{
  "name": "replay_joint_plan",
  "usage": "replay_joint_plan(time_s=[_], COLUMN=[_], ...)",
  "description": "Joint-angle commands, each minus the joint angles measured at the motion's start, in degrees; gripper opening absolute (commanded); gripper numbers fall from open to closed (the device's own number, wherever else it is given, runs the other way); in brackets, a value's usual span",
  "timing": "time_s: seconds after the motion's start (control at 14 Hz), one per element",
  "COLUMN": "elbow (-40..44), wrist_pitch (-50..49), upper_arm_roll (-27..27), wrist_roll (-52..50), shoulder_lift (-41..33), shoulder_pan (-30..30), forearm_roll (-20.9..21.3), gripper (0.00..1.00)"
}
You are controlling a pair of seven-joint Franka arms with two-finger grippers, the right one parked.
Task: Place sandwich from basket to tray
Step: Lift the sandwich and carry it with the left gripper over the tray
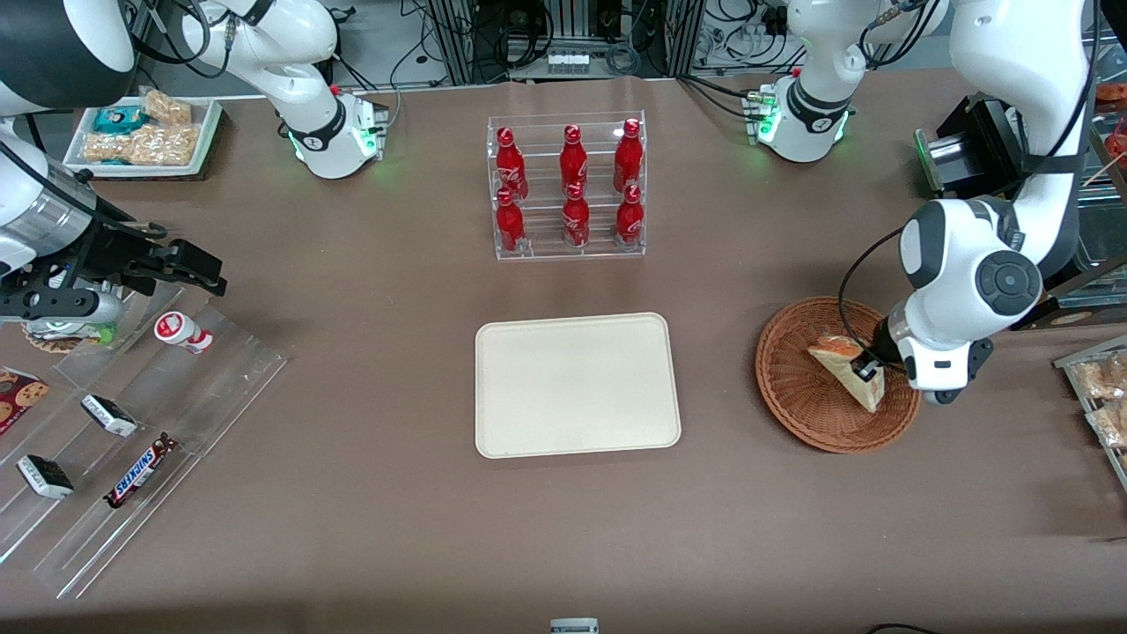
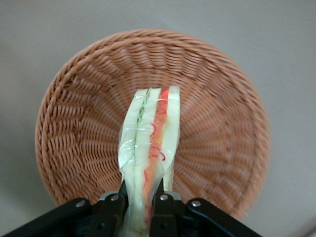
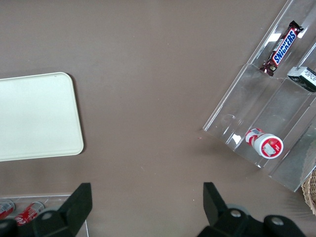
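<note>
The gripper is pinched tight on the sandwich, over the basket, well apart from the tray.

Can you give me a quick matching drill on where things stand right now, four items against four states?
Column one:
1. sandwich
2. tray
3. basket
4. end effector

Column two:
A. bare, nothing on it, in the middle of the table
B. shut on a wrapped wedge, above the wicker
C. pinched between two fingers, over the basket
D. on the table toward the working arm's end, under the sandwich

Pairs: 1-C, 2-A, 3-D, 4-B
</note>
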Motion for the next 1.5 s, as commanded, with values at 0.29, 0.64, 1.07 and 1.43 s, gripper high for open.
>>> replay_joint_plan(time_s=[0.29, 0.64, 1.07, 1.43], elbow=[18.8, 26.3, 27.7, 27.3], wrist_pitch=[-3.9, 0.3, 9.2, 10.3], upper_arm_roll=[0.0, 0.3, 0.5, 0.5], wrist_roll=[0.4, -0.7, -5.8, -13.7], shoulder_lift=[11.5, 19.7, 26.2, 27.0], shoulder_pan=[-17.3, -30.8, -39.1, -39.3], forearm_roll=[-0.1, 3.0, 9.0, 9.2], gripper=[0.05, 0.05, 0.07, 1.00])
